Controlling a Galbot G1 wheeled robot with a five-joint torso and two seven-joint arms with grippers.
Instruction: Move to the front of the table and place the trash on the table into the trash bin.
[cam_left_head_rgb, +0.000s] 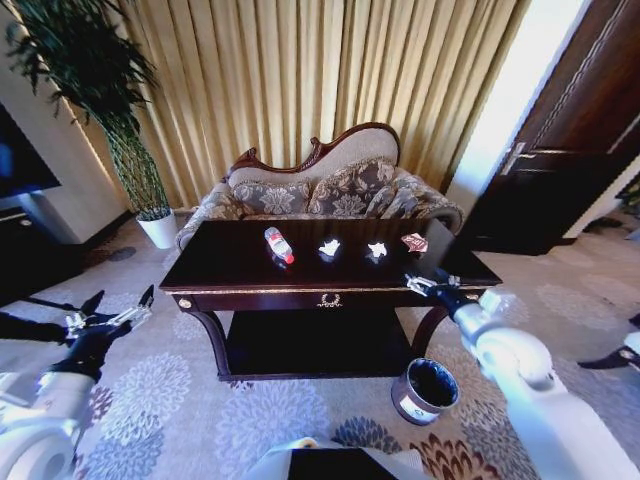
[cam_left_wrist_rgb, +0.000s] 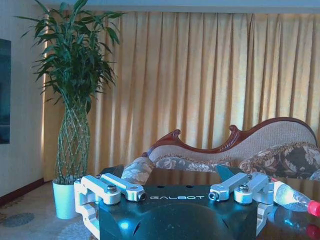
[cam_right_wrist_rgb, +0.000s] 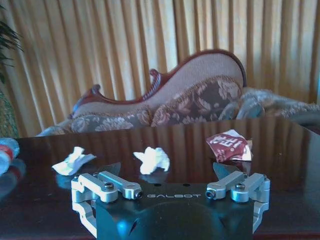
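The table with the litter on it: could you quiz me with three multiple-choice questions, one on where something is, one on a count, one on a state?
1. Where is the trash bin?
A. on the sofa
B. on the carpet by the table's front right leg
C. on the table's low shelf

2. How many white paper wads lie on the table?
A. two
B. four
C. none

3. How is the bottle?
A. standing upright
B. held in a gripper
C. lying on its side

Answers: 1 B, the head view shows it on the floor below the right gripper. 2 A, one wad and another lie beside the reddish wrapper. 3 C, it lies flat on the tabletop, apart from the left gripper.
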